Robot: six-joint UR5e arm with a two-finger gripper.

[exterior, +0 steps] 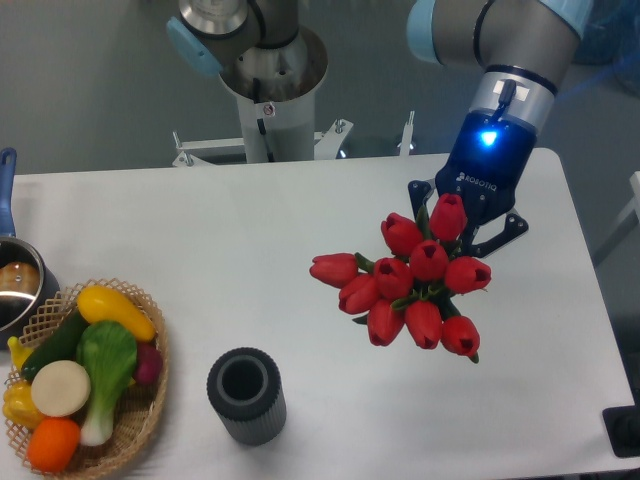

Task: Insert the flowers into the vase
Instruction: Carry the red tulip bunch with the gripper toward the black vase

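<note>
The flowers (412, 284), a bunch of red tulip buds with bits of green leaf, hang over the right half of the table with the buds facing the camera. My gripper (452, 250) comes down from the upper right directly behind them. Its fingers are mostly hidden by the buds, and it looks shut on the stems of the bunch. The vase (246, 395), a dark grey ribbed cylinder with an open round mouth, stands upright near the front edge. It is well to the lower left of the flowers and apart from them.
A wicker basket (152, 325) of toy vegetables sits at the front left. A metal pot (14, 288) with a blue handle stands at the left edge. The robot's base column (268, 85) rises behind the table's far edge.
</note>
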